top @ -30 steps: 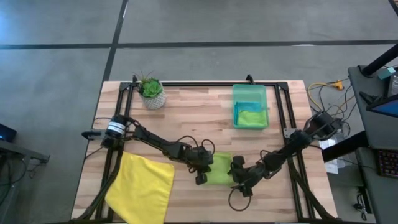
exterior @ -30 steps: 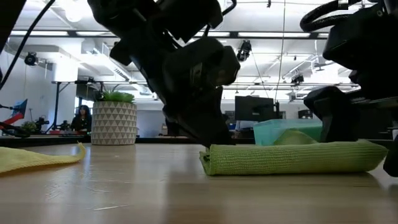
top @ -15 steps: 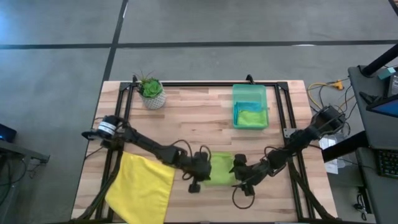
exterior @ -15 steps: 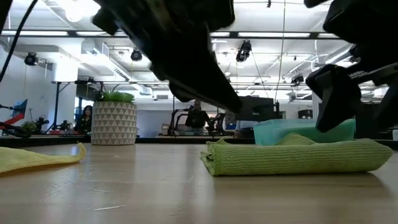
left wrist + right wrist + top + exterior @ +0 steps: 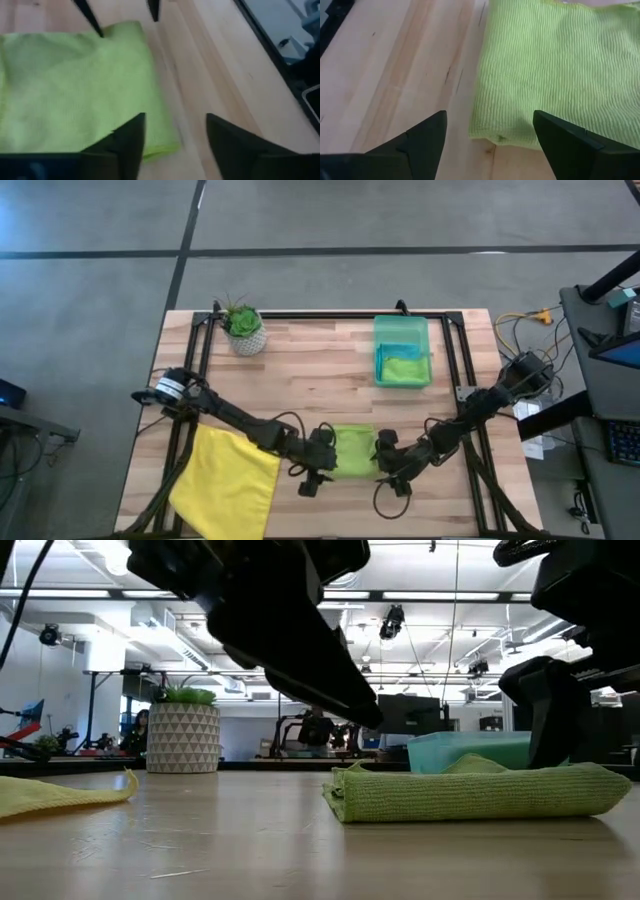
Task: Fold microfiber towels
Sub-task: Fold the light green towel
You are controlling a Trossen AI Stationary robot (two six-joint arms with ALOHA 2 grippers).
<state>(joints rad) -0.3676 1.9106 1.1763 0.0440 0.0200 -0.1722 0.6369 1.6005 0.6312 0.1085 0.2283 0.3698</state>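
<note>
A folded lime green towel (image 5: 352,450) lies flat on the table near its front edge, several layers thick in the low view (image 5: 470,790). My left gripper (image 5: 318,470) hangs open just above the towel's left near corner (image 5: 172,130). It touches nothing. My right gripper (image 5: 385,460) hovers open over the towel's right edge (image 5: 490,127), also clear of it. A yellow towel (image 5: 225,480) is spread out at the front left. A teal towel and another lime green one lie in the green bin (image 5: 402,350).
A potted plant (image 5: 245,328) stands at the far left, also seen in the low view (image 5: 183,735). A black frame (image 5: 330,314) runs along the far edge and both sides. Bare wood lies between the plant and the bin.
My left gripper has lifted off the lime green towel's left end and moved a little toward the table's near edge, rolling as it went. The towel stays folded where it was; its left end now sits slightly higher.
</note>
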